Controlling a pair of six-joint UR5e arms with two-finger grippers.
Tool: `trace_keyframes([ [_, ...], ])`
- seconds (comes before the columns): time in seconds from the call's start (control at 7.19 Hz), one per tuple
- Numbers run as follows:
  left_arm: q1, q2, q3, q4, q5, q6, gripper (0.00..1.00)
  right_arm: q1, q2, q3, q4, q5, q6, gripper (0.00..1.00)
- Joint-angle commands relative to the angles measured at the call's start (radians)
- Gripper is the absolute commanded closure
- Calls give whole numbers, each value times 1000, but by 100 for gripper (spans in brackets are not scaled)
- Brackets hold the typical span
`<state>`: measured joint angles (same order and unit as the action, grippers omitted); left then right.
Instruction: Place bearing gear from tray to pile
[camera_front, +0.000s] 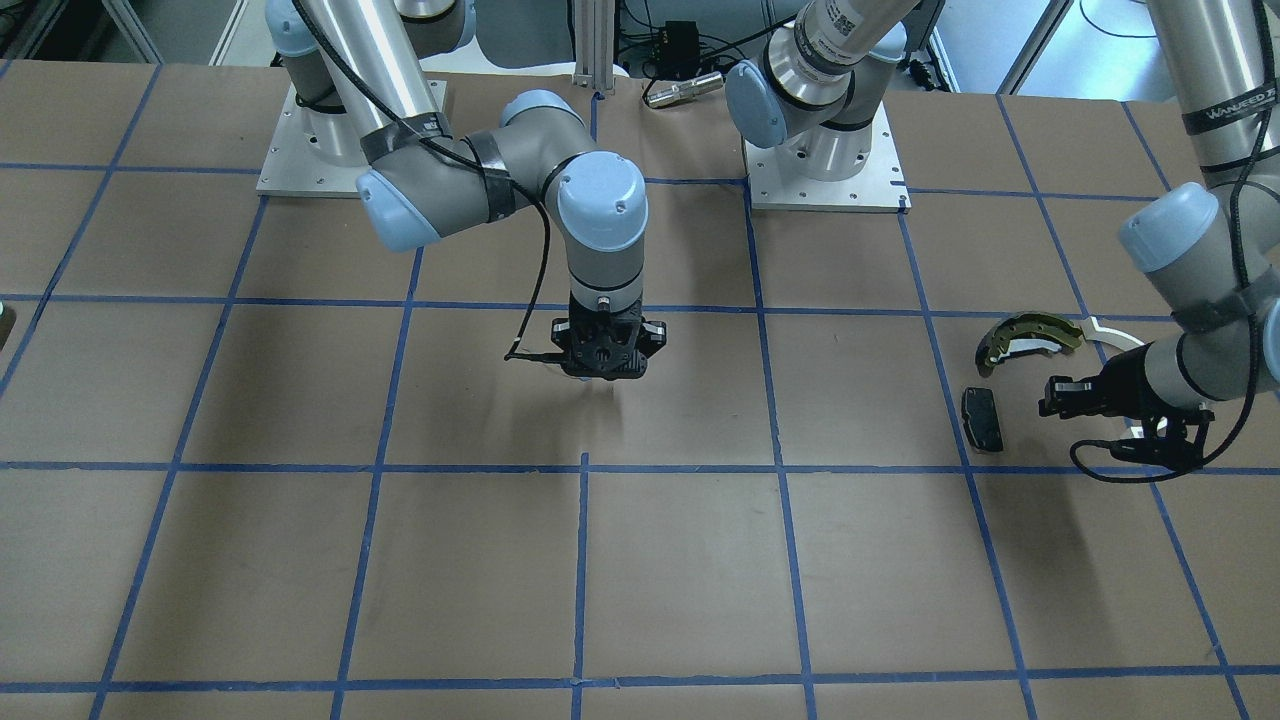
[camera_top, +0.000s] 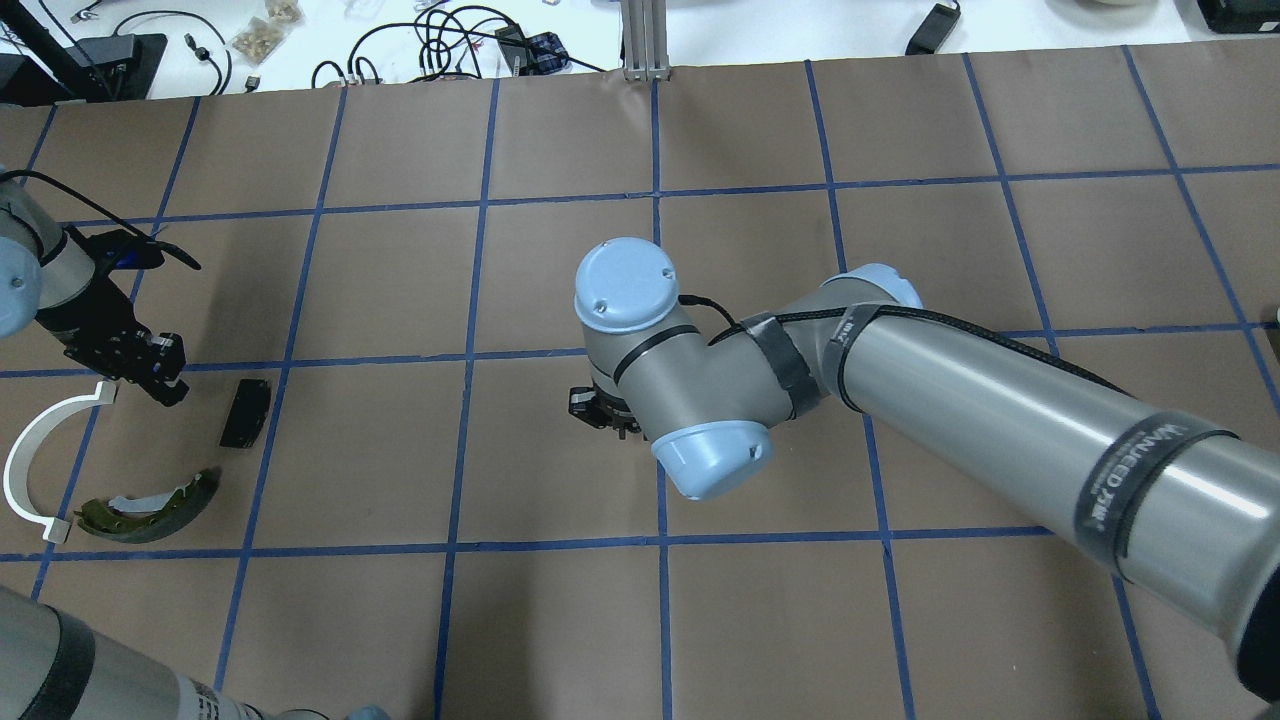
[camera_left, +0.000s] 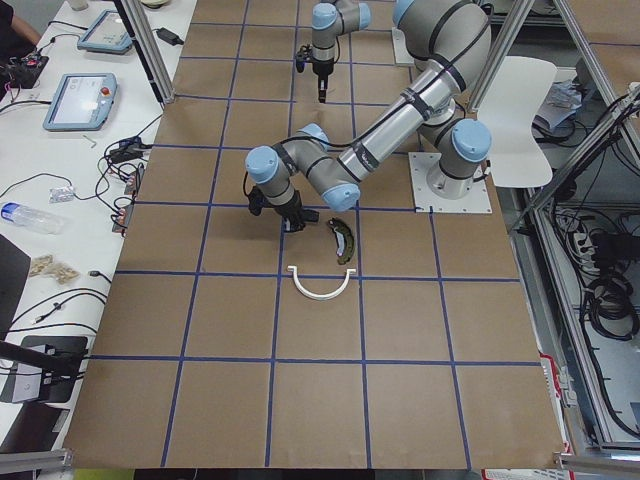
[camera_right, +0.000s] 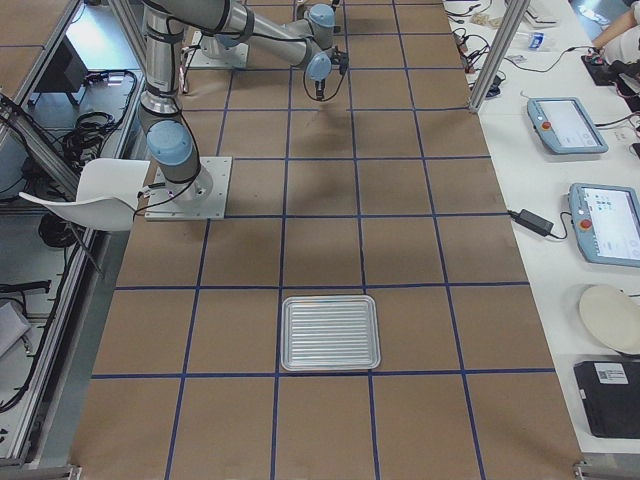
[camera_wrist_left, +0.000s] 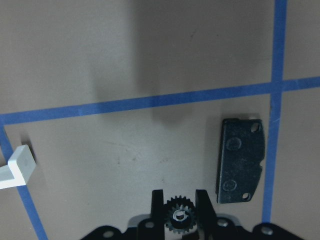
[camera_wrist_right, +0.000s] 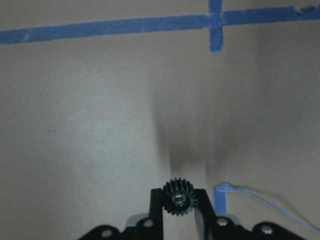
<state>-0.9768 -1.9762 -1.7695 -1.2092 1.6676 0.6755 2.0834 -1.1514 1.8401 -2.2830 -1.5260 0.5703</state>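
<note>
My left gripper (camera_wrist_left: 180, 201) is shut on a small black bearing gear (camera_wrist_left: 179, 217) and hangs low over the pile. It also shows in the overhead view (camera_top: 163, 383). The pile holds a black rectangular pad (camera_wrist_left: 241, 160), a white plastic arc (camera_top: 38, 462) and an olive-brass brake shoe (camera_top: 150, 500). The gear is between the pad and the arc's end (camera_wrist_left: 17, 167). My right gripper (camera_wrist_right: 178, 194) is shut on a second black gear (camera_wrist_right: 178, 200) and points down over the table's middle (camera_front: 607, 372). The silver tray (camera_right: 330, 333) lies empty far off on the robot's right.
Blue tape lines grid the brown table top (camera_front: 700, 560). The right arm's wrist partly hides its gripper from above. Cables and tablets lie on the white bench (camera_right: 570, 130) beyond the table's far edge.
</note>
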Motion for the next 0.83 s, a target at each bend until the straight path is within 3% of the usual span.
trace_keyframes([
  [0.0, 3, -1, -62, 52, 0, 1, 100, 17, 38, -47, -12, 33, 23, 50],
  [0.14, 3, 0, -85, 78, 1, 1, 84, 15, 42, -48, -12, 32, 29, 0],
  [0.28, 3, 0, -88, 92, 1, 1, 37, -9, 35, -54, 0, 33, -2, 0],
  [0.42, 4, 3, -88, 95, 1, 7, 3, -52, 13, -67, 11, 18, -91, 0],
  [0.7, 9, 22, -73, 92, 32, 13, 0, -196, -106, -67, 188, 15, -351, 0],
])
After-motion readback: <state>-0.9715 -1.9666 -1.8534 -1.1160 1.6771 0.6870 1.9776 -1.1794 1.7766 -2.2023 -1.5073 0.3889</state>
